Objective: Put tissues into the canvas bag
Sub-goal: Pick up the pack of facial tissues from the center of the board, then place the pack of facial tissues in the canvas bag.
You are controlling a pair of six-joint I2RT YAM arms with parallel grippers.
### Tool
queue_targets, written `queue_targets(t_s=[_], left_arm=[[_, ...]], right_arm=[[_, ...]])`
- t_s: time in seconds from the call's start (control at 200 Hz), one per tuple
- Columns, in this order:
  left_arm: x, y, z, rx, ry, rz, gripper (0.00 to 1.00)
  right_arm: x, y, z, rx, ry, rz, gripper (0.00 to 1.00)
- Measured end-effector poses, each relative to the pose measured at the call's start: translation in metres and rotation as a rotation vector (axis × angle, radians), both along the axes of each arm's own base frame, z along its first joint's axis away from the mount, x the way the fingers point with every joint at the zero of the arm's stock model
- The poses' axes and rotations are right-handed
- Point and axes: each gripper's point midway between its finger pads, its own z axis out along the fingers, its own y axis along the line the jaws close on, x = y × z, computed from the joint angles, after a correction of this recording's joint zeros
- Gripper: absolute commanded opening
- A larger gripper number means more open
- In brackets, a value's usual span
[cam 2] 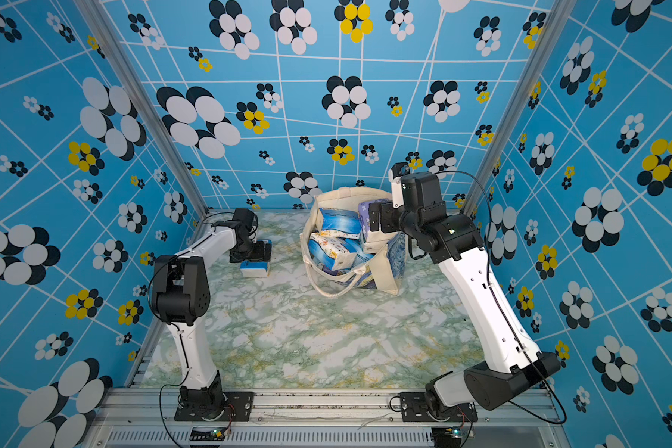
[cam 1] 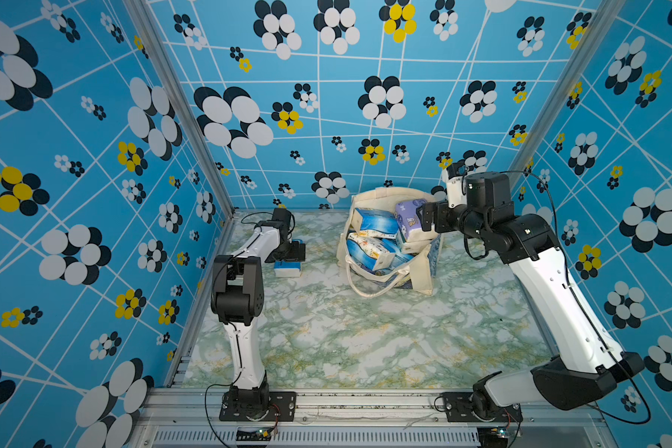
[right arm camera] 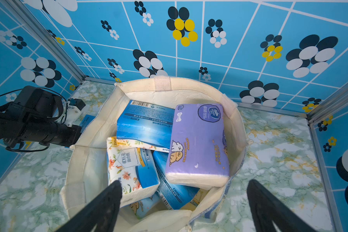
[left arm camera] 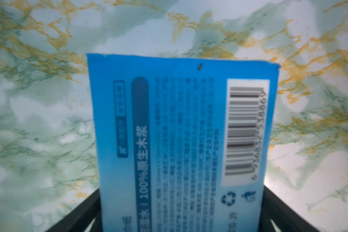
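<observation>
Marble tabletop (cam 1: pixel 365 341) bears one blue tissue pack (cam 1: pixel 287 268), widthwise between spread jaws of the left gripper (cam 1: pixel 291 254); right gripper (right arm camera: pixel 184 182) gapes empty over canvas bag (cam 1: pixel 369 194).

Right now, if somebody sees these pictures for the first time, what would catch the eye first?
The cream canvas bag at the back of the table draws the eye first. It is crammed with tissue packs, and a lilac pack lies on top. The right gripper hangs open over the bag. On the robot's left side, one blue pack lies alone on the table, between the open jaws of the left gripper.
</observation>
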Motion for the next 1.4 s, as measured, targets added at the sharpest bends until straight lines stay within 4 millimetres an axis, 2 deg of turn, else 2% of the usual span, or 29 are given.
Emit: queue_targets(t_s=[0.09, 0.12, 0.18, 0.22, 0.41, 0.535, 0.605, 0.705, 0.825, 0.91, 0.995, 1.015, 1.065, 1.135, 1.255, 1.405], left_arm=[[0.0, 0.0, -0.002, 0.007, 0.004, 0.011, 0.81], [0.0, 0.0, -0.003, 0.007, 0.005, 0.019, 0.7], [0.001, 0.0, -0.002, 0.008, 0.0, 0.024, 0.4], [0.002, 0.001, -0.002, 0.009, -0.004, 0.027, 0.33], [0.001, 0.001, 0.001, 0.006, -0.017, 0.038, 0.32], [-0.018, 0.002, 0.008, 0.004, 0.002, 0.045, 0.33], [-0.028, 0.003, 0.023, 0.001, -0.001, 0.049, 0.33], [-0.036, 0.002, 0.063, -0.013, -0.068, 0.049, 0.34], [-0.047, -0.002, 0.128, -0.05, -0.188, 0.043, 0.37], [-0.053, -0.012, 0.177, -0.078, -0.283, 0.022, 0.41], [-0.063, -0.041, 0.227, -0.119, -0.379, -0.046, 0.42], [-0.065, -0.05, 0.239, -0.133, -0.403, -0.07, 0.47], [-0.075, -0.079, 0.266, -0.171, -0.457, -0.142, 0.49], [-0.091, -0.122, 0.294, -0.237, -0.509, -0.251, 0.49], [-0.122, -0.188, 0.322, -0.342, -0.536, -0.419, 0.5], [-0.14, -0.241, 0.336, -0.412, -0.539, -0.537, 0.51]], right_arm=[[0.0, 0.0, 0.0, 0.002, 0.001, -0.001, 0.99], [0.0, 0.0, 0.0, 0.002, 0.001, -0.001, 0.99], [0.001, 0.0, -0.001, 0.002, 0.0, -0.002, 0.99], [0.001, 0.001, -0.003, 0.002, 0.0, -0.002, 0.99], [0.004, 0.002, -0.016, 0.0, 0.028, -0.007, 0.99], [0.003, 0.001, -0.017, -0.008, 0.043, -0.01, 0.99], [0.004, 0.0, -0.022, -0.022, 0.065, -0.015, 0.99], [0.007, -0.002, -0.038, -0.049, 0.124, -0.028, 0.99], [0.01, -0.009, -0.06, -0.074, 0.201, -0.055, 0.99], [0.011, -0.017, -0.066, -0.073, 0.227, -0.082, 0.99], [0.014, -0.028, -0.067, -0.061, 0.234, -0.114, 0.99], [0.014, -0.03, -0.067, -0.059, 0.236, -0.12, 0.99], [0.015, -0.035, -0.068, -0.05, 0.24, -0.13, 0.99], [0.017, -0.04, -0.068, -0.034, 0.241, -0.142, 0.99], [0.016, -0.044, -0.074, 0.002, 0.262, -0.15, 0.99], [0.016, -0.04, -0.082, 0.025, 0.284, -0.137, 0.99]])
